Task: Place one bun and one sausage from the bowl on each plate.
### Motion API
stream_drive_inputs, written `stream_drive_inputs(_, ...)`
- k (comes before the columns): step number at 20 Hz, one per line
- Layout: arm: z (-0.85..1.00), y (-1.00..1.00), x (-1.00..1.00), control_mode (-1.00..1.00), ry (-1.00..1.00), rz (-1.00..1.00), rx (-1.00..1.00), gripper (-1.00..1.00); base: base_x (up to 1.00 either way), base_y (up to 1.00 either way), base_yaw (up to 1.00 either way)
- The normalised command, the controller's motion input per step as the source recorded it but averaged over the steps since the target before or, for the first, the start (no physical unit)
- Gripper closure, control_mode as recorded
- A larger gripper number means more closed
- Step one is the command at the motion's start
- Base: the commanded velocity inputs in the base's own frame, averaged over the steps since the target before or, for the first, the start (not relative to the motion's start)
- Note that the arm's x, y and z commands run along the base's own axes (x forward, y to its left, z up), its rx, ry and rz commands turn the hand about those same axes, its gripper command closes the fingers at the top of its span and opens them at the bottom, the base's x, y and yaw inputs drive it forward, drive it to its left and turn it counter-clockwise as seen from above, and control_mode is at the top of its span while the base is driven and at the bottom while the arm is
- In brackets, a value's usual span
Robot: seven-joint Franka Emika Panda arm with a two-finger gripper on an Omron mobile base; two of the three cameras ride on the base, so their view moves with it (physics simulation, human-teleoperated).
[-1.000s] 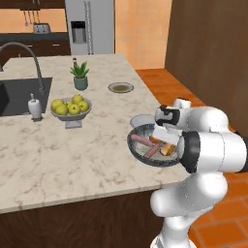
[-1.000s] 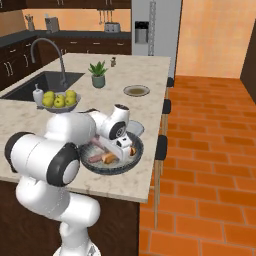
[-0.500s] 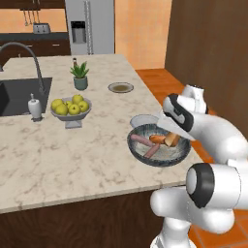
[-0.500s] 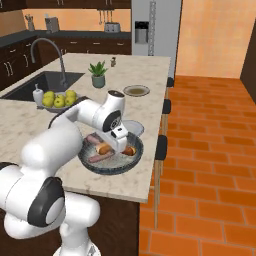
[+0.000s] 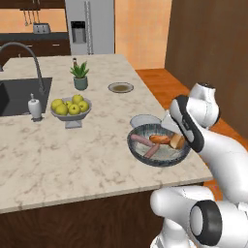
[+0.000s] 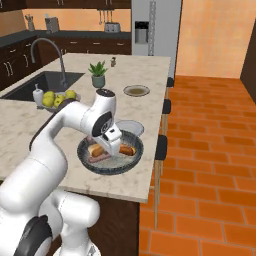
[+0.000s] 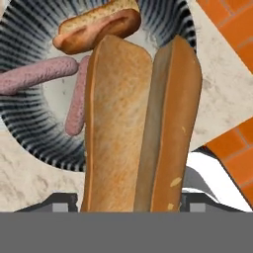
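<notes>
1. The bowl [image 5: 159,151] sits on the marble counter [image 5: 58,150] near its right-hand edge. In the hand view its ribbed wall [image 7: 29,123] lies behind a split bun.
2. Contents of the bowl: two pale pink sausages [image 7: 34,75], lying at an angle to each other, and a second bun [image 7: 96,27] at the far rim. The left base view shows the sausages [image 5: 145,144] on the bowl's left half.
3. The held bun [image 7: 141,128] stands lengthwise between the finger bases at the bottom of the hand view, over the bowl's rim. In the left base view it appears as an orange-brown piece [image 5: 177,141] at the bowl's right side.
4. The gripper [image 6: 114,145] pinches this bun; the fingertips themselves are hidden behind it. It is above the bowl interior, with the arm reaching over the bowl.
5. One plate [image 5: 145,120] lies just behind the bowl, touching or nearly touching its far rim; contact cannot be determined.
6. The other plate [image 5: 120,87] lies farther back on the counter, well apart from the bowl.
7. A footed bowl of yellow-green apples [image 5: 71,108] stands left of the bowl, near the sink [image 5: 22,94].
8. A potted plant [image 5: 80,76] stands behind the apples.
</notes>
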Motion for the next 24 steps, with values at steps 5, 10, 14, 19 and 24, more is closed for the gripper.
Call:
stream_drive_inputs(5, -0.03, 0.15, -0.30, 1.00, -0.03, 0.05, -0.03, 1.00, -0.14, -0.13, 0.09)
stream_drive_inputs(10, 0.00, 0.00, 0.00, 1.00, 0.00, 0.00, 0.00, 1.00, -0.33, -0.99, 0.38)
stream_drive_inputs(14, 0.00, 0.00, 0.00, 1.00, 0.00, 0.00, 0.00, 1.00, -0.20, -1.00, 0.41)
stream_drive_inputs(19, 0.00, 0.00, 0.00, 1.00, 0.00, 0.00, 0.00, 1.00, 0.10, -1.00, 0.39)
stream_drive_inputs(24, 0.00, 0.00, 0.00, 1.00, 0.00, 0.00, 0.00, 1.00, 0.47, -0.97, 0.44)
